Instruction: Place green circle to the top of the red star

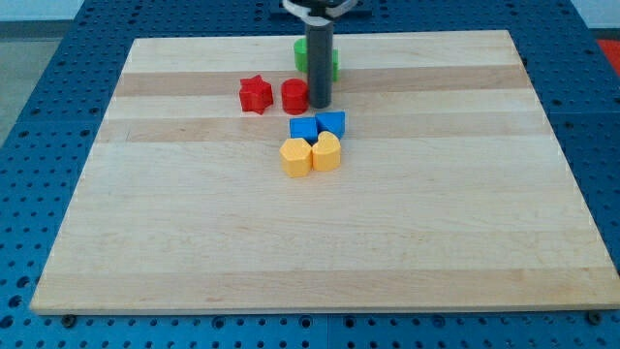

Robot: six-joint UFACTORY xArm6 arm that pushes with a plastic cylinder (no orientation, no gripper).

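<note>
A red star (pixel 255 94) lies on the wooden board (pixel 320 242) near the view's top, left of centre. Two green blocks (pixel 334 60), partly hidden behind the rod, sit up and to the right of the star; their shapes cannot be fully made out. My tip (pixel 319 104) rests on the board just right of a red round block (pixel 294 95), which lies right of the star. The tip is just below the green blocks.
A blue cube (pixel 303 129) and a blue triangular block (pixel 332 123) sit just below my tip. Two yellow blocks (pixel 296 156) (pixel 326 151) lie under them.
</note>
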